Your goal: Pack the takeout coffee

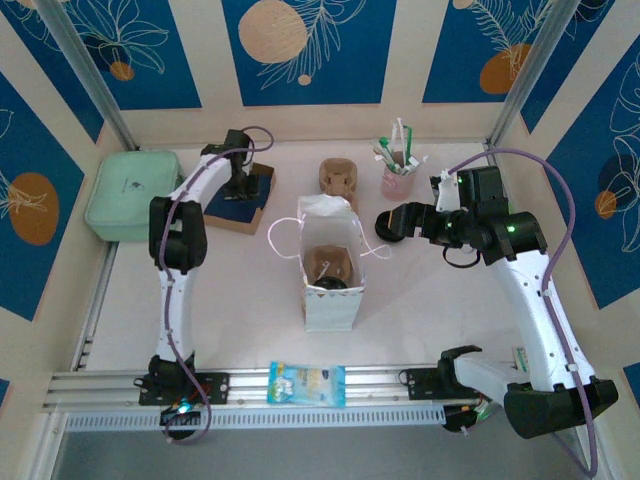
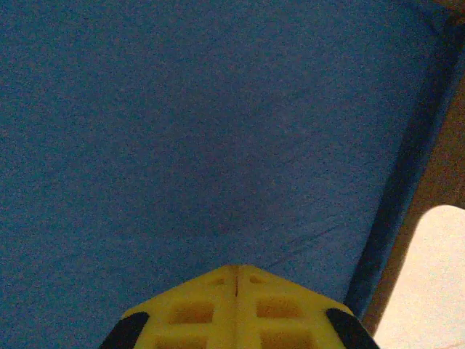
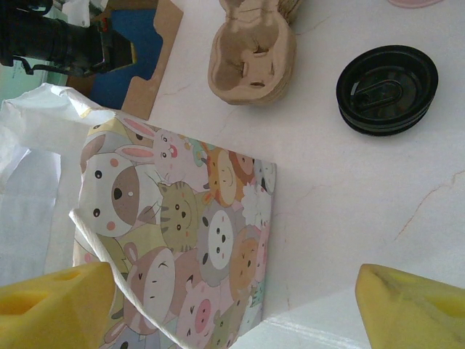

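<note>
A round black lid (image 3: 387, 89) stands on the white table right of the bag, seen from above. I take it for the top of the takeout coffee; there is no cup body under it. The cartoon-animal paper bag (image 1: 328, 290) (image 3: 182, 240) stands open mid-table. Inside it are a brown carrier (image 1: 325, 262) and something dark that I cannot make out. My right gripper (image 1: 386, 224) (image 3: 232, 309) hangs open just right of the bag, holding nothing. My left gripper (image 1: 240, 186) (image 2: 236, 275) is shut and empty, down on the blue pad (image 2: 203, 131).
A stack of brown cup carriers (image 1: 340, 180) (image 3: 253, 54) sits behind the bag. A pink cup of stirrers (image 1: 398, 178) stands at the back right. A mint-green box (image 1: 130, 192) lies at the far left. A blue snack packet (image 1: 307, 384) rests on the front rail.
</note>
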### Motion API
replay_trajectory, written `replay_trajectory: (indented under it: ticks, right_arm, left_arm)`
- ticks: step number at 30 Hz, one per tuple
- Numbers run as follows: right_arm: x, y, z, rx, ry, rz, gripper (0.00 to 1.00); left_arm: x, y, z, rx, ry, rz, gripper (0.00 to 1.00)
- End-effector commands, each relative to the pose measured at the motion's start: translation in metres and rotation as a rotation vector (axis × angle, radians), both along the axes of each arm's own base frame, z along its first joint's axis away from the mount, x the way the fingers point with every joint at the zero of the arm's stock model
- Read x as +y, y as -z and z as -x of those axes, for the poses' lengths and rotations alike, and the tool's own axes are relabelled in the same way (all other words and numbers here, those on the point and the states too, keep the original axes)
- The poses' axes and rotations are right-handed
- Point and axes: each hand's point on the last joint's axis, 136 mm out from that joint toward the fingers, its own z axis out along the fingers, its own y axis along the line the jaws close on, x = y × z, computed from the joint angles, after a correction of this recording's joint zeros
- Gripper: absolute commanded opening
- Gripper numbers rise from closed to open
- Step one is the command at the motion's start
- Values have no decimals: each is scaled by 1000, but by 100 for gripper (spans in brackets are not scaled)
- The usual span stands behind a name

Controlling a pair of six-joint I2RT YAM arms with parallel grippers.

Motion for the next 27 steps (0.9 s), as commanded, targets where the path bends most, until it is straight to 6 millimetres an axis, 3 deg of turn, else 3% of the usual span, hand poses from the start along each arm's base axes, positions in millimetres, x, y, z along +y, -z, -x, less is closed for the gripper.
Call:
replay_trajectory:
  ticks: [1,6,8,15,27]
  right_arm:
    - [3,-8,1,-9,-19,-25,86]
    - [4,-7,0,-5,-21,-25,86]
    - [4,-8,-1,-4,-20,-25,86]
    - [4,-8,-1,-1,-19,-23,86]
    - [4,-5,-2,7,-19,-25,86]
  left_arm:
    - [-4,-44,-6,-79,33,7,1]
    - [-10,-37,-10,-70,49,21,28]
    - [-12,-29,-11,-50,54,21,33]
    - [-25,-12,-13,-17,88,13,35]
    - [-31,8,-10,28,109,-3,35]
